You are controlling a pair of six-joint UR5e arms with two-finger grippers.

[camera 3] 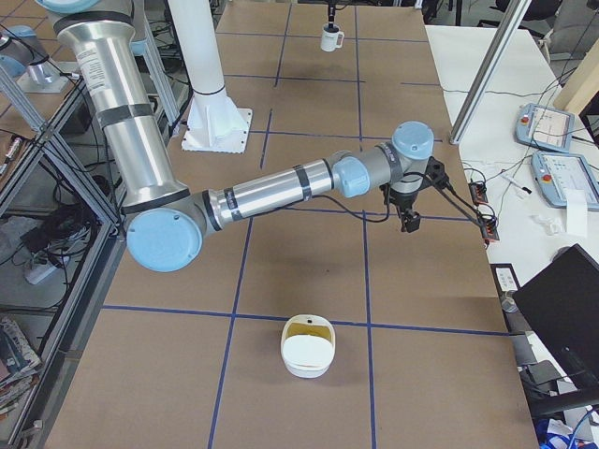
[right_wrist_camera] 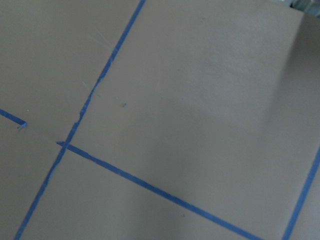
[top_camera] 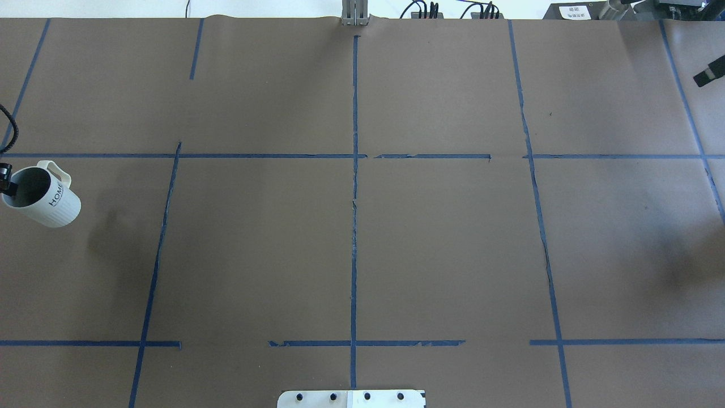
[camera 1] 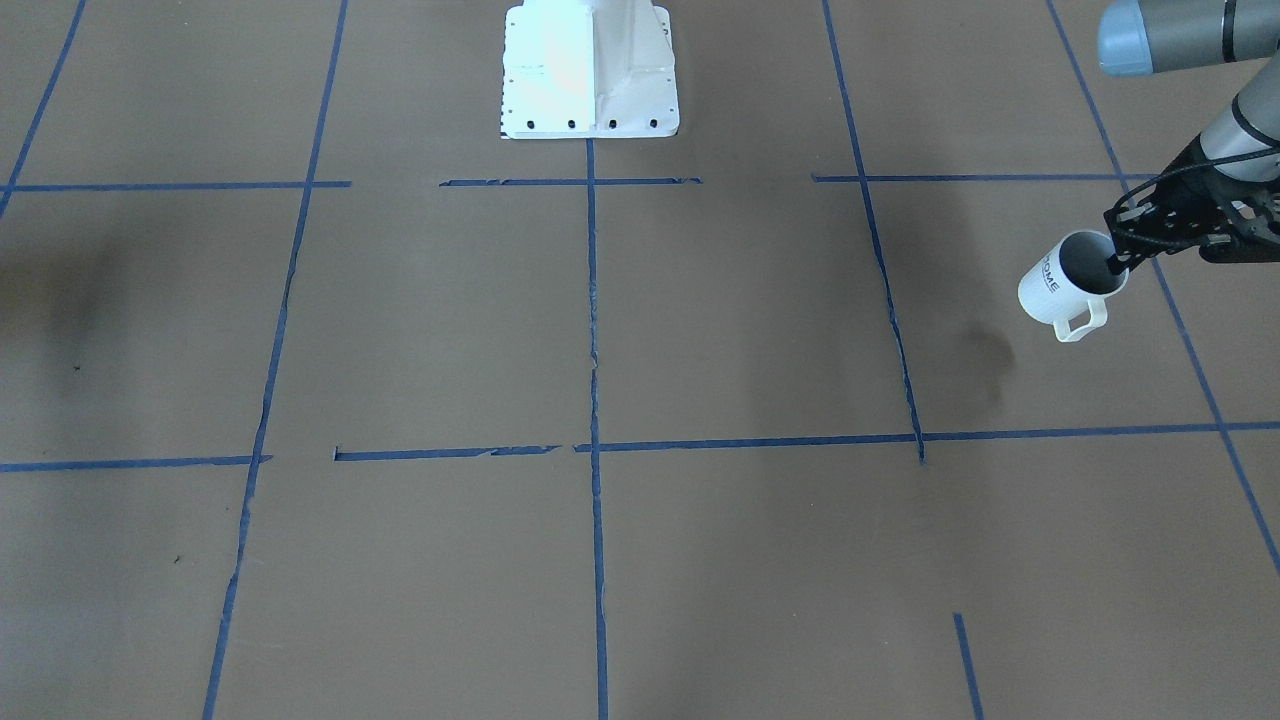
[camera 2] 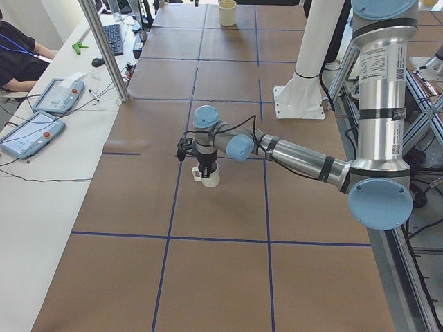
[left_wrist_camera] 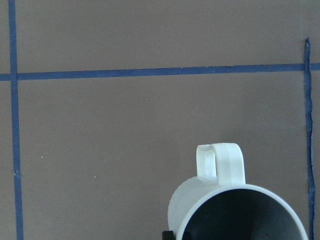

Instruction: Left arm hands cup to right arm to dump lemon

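The white cup (camera 1: 1062, 290) with "HOME" on its side hangs tilted above the table at the robot's far left, its handle toward the operators' side. My left gripper (camera 1: 1120, 262), the black open-frame one, is shut on the cup's rim, with one finger inside the mouth. The cup also shows in the overhead view (top_camera: 48, 198), the left side view (camera 2: 210, 177) and the left wrist view (left_wrist_camera: 235, 205). Its inside looks dark grey, and no lemon shows. My right gripper (camera 3: 409, 221) hangs over the table's right end near the operators' edge; I cannot tell whether it is open or shut.
A white bowl with a yellowish inside (camera 3: 307, 348) sits at the table's right end and shows far off in the left side view (camera 2: 227, 12). A white post stands mid-table on the robot's side. Teach pendants (camera 2: 31, 131) lie on the operators' bench.
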